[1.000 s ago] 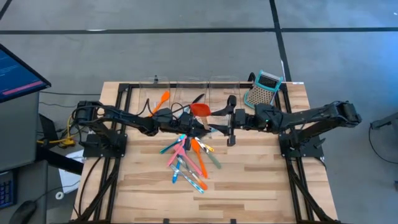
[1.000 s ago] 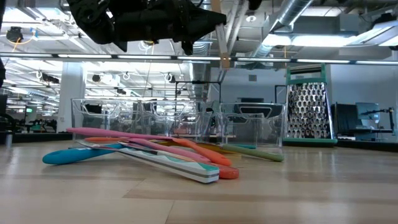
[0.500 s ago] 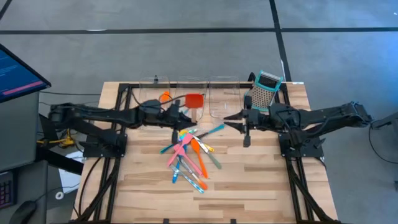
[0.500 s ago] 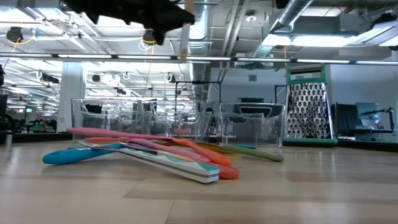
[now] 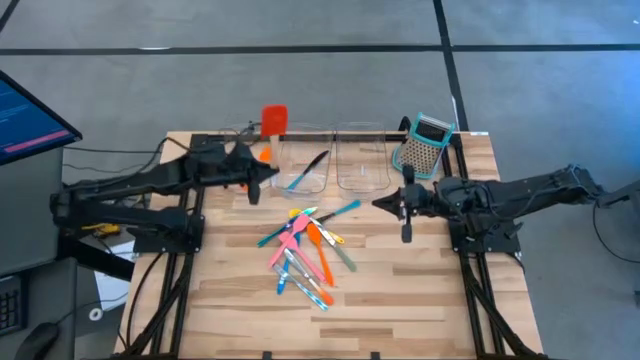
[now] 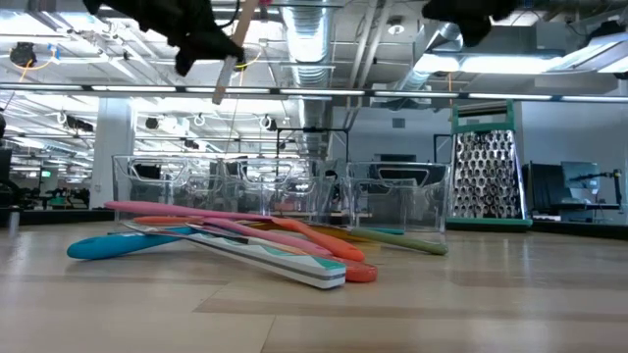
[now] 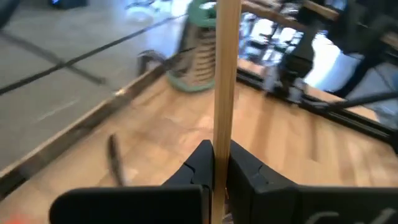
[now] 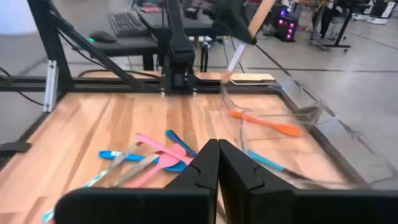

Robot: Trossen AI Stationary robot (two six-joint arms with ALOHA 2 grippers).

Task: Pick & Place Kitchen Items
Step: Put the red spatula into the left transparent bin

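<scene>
**Q:** So what's each gripper doing?

**A:** My left gripper (image 5: pixel 252 172) is clamped tight on the wooden handle of a red spatula (image 5: pixel 274 118). It's up in the air near the table's (image 5: pixel 420 300) 11 o'clock corner, beside the leftmost clear bin (image 5: pixel 252 150). From my left wrist camera the handle (image 7: pixel 225 81) runs straight up between the fingers (image 7: pixel 200 163).

**Q:** And the right one?

**A:** My right gripper (image 5: pixel 404 205) is fully closed with nothing in it, hanging above the table out at 3 o'clock, below the grater (image 5: pixel 423 142).

**Q:** Where's the rest of the stuff?

**A:** The pile of utensils (image 5: pixel 305 248) sits mid-table: pink, blue, teal and orange pieces crossed over each other. An orange spatula (image 5: pixel 264 155) is in the left bin. The middle bin (image 5: pixel 302 165) has a knife with a teal handle (image 5: pixel 298 182) and a black blade (image 5: pixel 317 161). I can't make out anything in the third bin (image 5: pixel 361 160).
</scene>
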